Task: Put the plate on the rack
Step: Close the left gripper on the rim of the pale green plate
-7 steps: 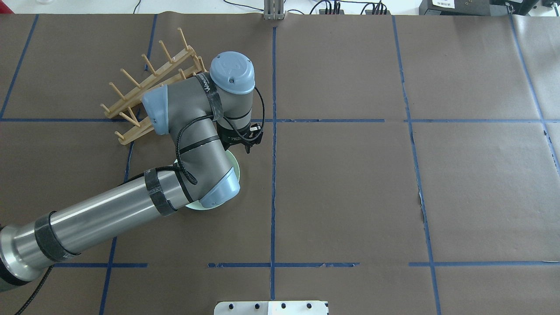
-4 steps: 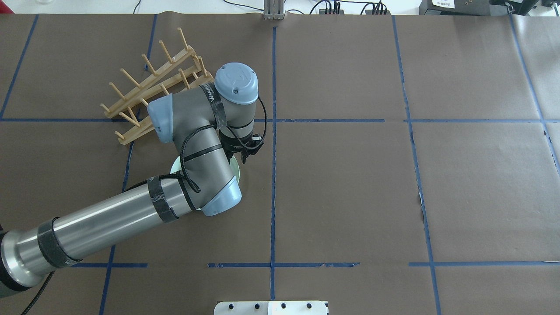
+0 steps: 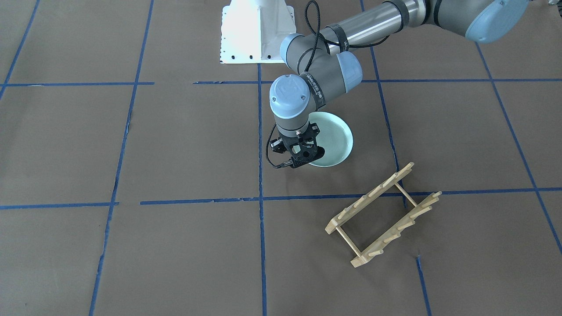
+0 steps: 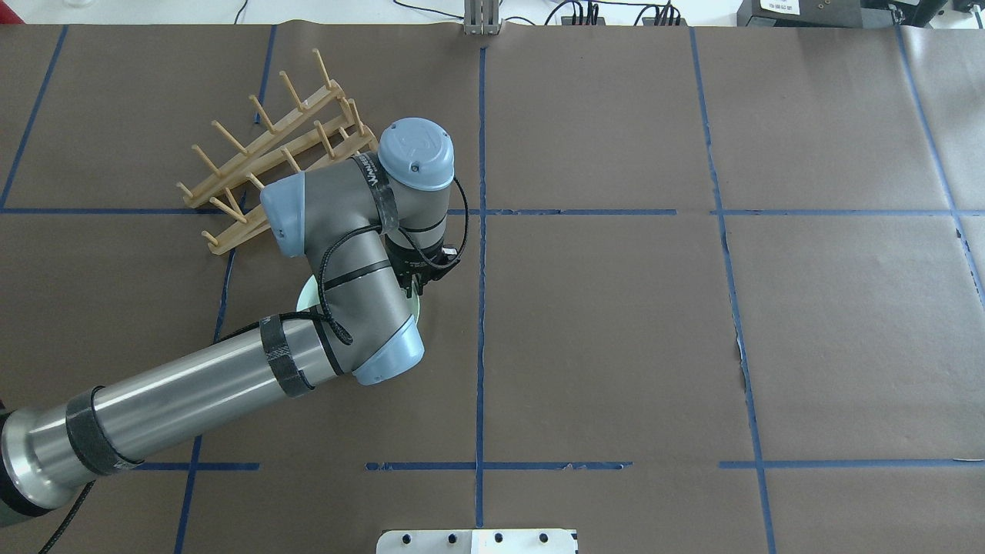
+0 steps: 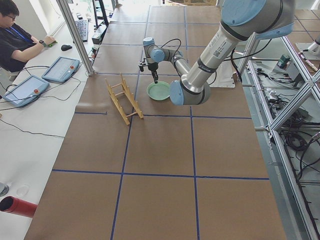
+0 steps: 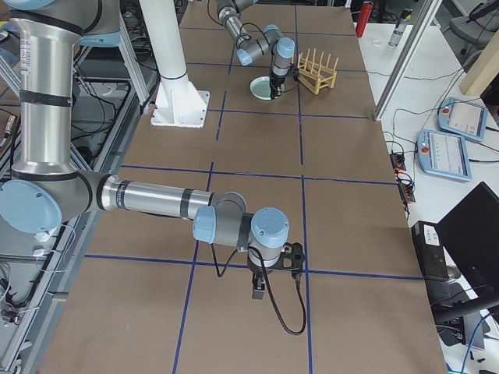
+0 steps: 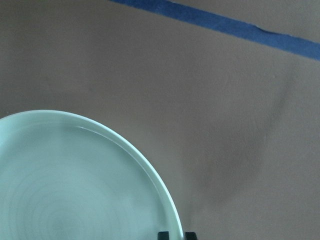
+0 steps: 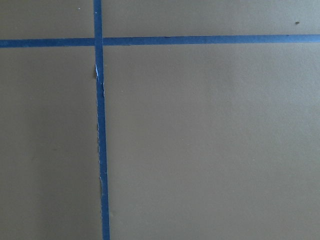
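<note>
The right gripper (image 6: 269,280) hangs nearest over brown paper (image 8: 200,150); I cannot tell its opening. The left gripper (image 3: 303,157) has dropped to the far right rim of the plate (image 3: 336,138), jaws nearly together astride it; I cannot tell whether they pinch it. The plate lies flat, ready for lifting. The rack (image 3: 382,215) stands beyond, bare.

Bright, even light falls from above on the brown table (image 4: 616,346), and shadows are short and soft. The white base (image 3: 257,33) at the robot's edge is blown out. A pale sheen streaks the steel arm tube (image 4: 192,392). Up close the plate (image 7: 65,190) looks slightly soft, with a dim shadow beside its rim. Both side views stretch toward their edges.
</note>
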{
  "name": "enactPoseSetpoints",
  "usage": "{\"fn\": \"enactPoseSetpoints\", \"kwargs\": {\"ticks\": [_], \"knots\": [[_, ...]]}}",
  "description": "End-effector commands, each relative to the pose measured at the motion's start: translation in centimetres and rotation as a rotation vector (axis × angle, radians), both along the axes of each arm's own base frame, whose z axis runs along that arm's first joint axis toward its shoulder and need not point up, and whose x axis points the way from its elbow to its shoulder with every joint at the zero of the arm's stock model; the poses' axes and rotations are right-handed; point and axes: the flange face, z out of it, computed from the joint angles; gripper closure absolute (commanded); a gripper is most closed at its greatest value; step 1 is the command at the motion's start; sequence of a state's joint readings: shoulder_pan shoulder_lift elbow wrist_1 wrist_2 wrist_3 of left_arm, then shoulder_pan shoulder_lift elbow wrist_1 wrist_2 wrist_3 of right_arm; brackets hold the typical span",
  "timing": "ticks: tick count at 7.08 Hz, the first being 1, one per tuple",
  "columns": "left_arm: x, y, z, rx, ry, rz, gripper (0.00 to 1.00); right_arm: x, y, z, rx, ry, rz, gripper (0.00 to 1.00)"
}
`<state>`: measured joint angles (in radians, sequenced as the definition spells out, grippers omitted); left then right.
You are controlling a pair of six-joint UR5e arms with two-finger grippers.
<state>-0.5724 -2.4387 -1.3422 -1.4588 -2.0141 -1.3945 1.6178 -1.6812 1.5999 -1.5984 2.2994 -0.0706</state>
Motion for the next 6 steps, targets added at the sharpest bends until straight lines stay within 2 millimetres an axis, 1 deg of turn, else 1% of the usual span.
{"fn": "enactPoseSetpoints", "kwargs": {"ticks": [1,3,4,5,6], "knots": [[-0.03,0.04,0.56,-0.002,-0.006,0.003,0.76,-0.04,-0.01,0.00,0.000,0.000,-0.001,0.00],[-0.14,-0.03,0.92,-0.003,-0.009,0.004,0.76,-0.04,-0.01,0.00,0.000,0.000,-0.001,0.00],[-0.18,-0.01,0.97,-0.003,-0.009,0.004,0.90,-0.04,-0.01,0.00,0.000,0.000,-0.001,0.00],[-0.35,-0.02,0.69,-0.001,-0.004,0.002,1.00,0.02,0.00,0.00,0.000,0.000,0.001,0.00],[-0.67,-0.22,0.29,-0.002,0.003,-0.007,1.00,-0.04,-0.01,0.00,0.000,0.000,-0.001,0.00]]}}
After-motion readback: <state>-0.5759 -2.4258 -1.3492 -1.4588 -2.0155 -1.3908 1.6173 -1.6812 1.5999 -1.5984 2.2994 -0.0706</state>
